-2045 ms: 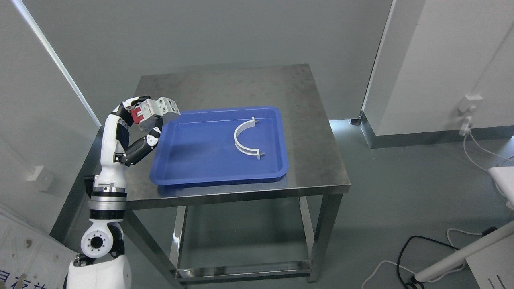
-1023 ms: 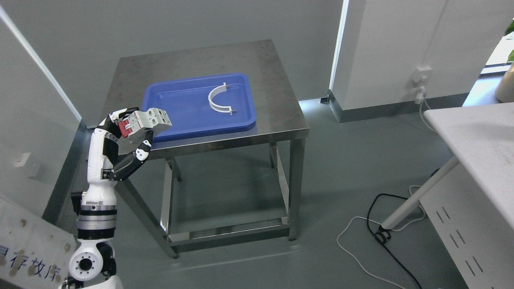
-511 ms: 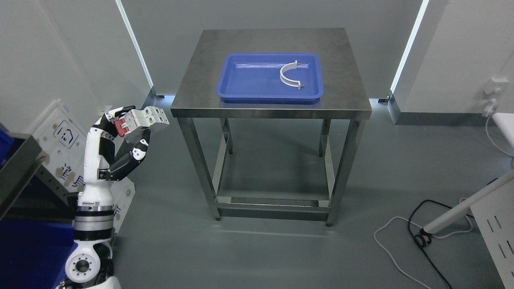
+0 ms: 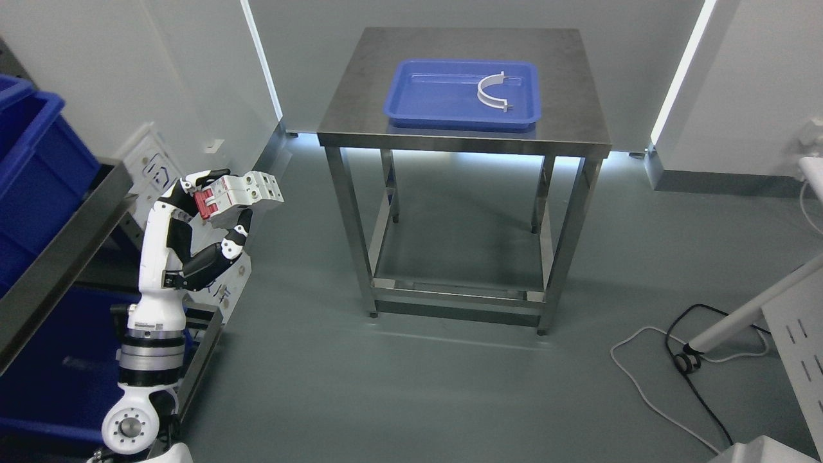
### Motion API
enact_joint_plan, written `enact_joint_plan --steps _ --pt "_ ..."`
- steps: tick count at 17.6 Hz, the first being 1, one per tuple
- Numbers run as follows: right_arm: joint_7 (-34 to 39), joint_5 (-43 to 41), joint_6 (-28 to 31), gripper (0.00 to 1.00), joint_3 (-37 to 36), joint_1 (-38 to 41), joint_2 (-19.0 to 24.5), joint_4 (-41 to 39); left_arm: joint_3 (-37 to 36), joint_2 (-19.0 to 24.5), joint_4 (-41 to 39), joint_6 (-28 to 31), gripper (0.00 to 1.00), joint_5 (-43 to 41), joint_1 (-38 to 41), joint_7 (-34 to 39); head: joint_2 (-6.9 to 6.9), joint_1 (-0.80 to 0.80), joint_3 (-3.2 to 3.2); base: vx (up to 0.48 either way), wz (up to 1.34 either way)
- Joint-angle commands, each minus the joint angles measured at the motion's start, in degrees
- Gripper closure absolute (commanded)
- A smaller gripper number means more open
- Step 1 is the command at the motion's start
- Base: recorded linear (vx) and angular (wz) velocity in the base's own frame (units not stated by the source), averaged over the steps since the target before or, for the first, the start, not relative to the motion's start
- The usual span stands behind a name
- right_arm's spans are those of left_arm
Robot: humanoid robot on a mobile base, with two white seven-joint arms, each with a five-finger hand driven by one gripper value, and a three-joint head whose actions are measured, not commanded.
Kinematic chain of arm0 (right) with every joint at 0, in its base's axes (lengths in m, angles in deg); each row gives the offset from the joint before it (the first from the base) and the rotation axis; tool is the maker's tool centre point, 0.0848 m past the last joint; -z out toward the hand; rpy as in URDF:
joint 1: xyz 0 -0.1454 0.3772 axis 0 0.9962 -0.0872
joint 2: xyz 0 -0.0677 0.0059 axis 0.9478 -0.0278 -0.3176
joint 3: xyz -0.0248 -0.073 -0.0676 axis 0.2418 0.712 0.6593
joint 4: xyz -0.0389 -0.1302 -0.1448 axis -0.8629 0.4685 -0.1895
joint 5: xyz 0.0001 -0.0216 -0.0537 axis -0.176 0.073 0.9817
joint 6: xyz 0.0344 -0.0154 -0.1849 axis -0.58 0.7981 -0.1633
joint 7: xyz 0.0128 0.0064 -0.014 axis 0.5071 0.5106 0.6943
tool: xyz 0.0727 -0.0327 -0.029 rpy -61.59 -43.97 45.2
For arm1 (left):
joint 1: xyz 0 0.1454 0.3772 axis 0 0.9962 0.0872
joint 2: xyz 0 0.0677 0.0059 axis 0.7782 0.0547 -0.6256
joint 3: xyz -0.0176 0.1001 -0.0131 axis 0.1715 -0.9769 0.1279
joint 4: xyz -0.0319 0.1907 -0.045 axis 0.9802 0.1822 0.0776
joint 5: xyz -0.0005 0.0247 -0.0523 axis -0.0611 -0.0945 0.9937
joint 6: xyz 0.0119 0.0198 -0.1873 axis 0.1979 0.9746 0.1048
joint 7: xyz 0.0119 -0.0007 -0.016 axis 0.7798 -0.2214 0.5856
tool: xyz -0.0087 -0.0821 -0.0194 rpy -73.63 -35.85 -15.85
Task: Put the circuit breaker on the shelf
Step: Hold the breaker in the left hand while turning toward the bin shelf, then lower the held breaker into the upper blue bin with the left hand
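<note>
Clearly the circuit breaker [image 4: 239,191] is up in the air, well apart from the steel table [image 4: 463,138], clamped in the left hand [image 4: 215,209] with fingers curled over its top and thumb under it. It looks a stiff, blocky plastic part, probably light but smooth-sided, so gripping across the broad faces as now seems safest; I'd keep clear of the red toggle. A metal shelf [image 4: 61,254] with a blue bin [image 4: 35,164] sits at far left. On the table, a blue tray [image 4: 418,116] holds a white curved clamp [image 4: 494,92].
</note>
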Motion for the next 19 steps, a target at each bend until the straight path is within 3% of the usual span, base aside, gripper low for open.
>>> enact_joint_plan --steps 1,7,11,19 --pt "0.0 0.0 13.4 0.0 1.1 0.0 -1.0 0.0 -0.2 1.0 -3.7 -0.1 0.94 0.0 0.1 -0.1 0.0 0.0 0.0 -0.242 0.34" --pt "0.0 0.0 13.4 0.0 1.1 0.0 -1.0 0.0 -0.8 1.0 -4.7 -0.1 0.94 0.0 -0.3 -1.1 0.0 0.0 0.0 -0.252 0.59" --pt "0.0 0.0 13.4 0.0 1.1 0.0 -1.0 0.0 -7.5 1.0 -6.1 1.2 0.94 -0.2 -4.3 -7.7 0.0 0.0 0.0 -0.219 0.96" --pt "0.0 0.0 13.4 0.0 1.1 0.0 -1.0 0.0 -7.7 1.0 -4.5 15.7 0.94 -5.0 -14.8 -8.5 -0.01 0.0 0.0 -0.077 1.21"
